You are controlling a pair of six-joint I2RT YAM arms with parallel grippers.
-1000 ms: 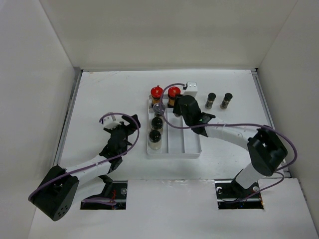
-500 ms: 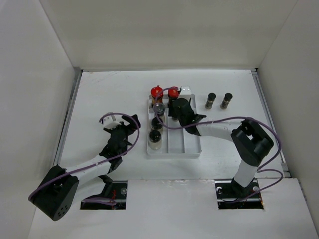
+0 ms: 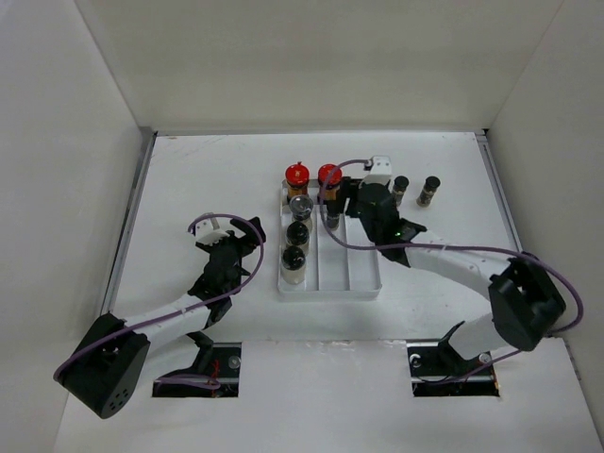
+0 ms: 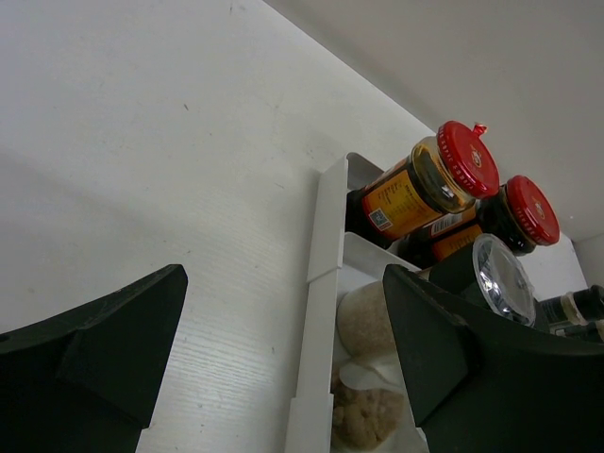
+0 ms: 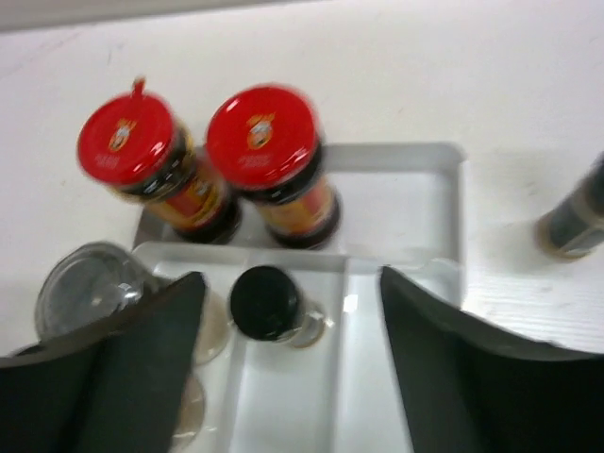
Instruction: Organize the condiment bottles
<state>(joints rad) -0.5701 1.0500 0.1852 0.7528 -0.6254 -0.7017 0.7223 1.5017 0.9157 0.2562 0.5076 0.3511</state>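
Top external: right tool (image 3: 347, 206) hovers over the tray (image 3: 364, 283), fingers apparently spread.

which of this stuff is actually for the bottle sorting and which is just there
For the job: two red-capped bottles; three pale bottles; three slim dark bottles; white tray.
Just there: table.

Six bottles (image 3: 298, 233) stand in the tray (image 3: 363, 283); two slim dark bottles (image 3: 428, 191) beside it.
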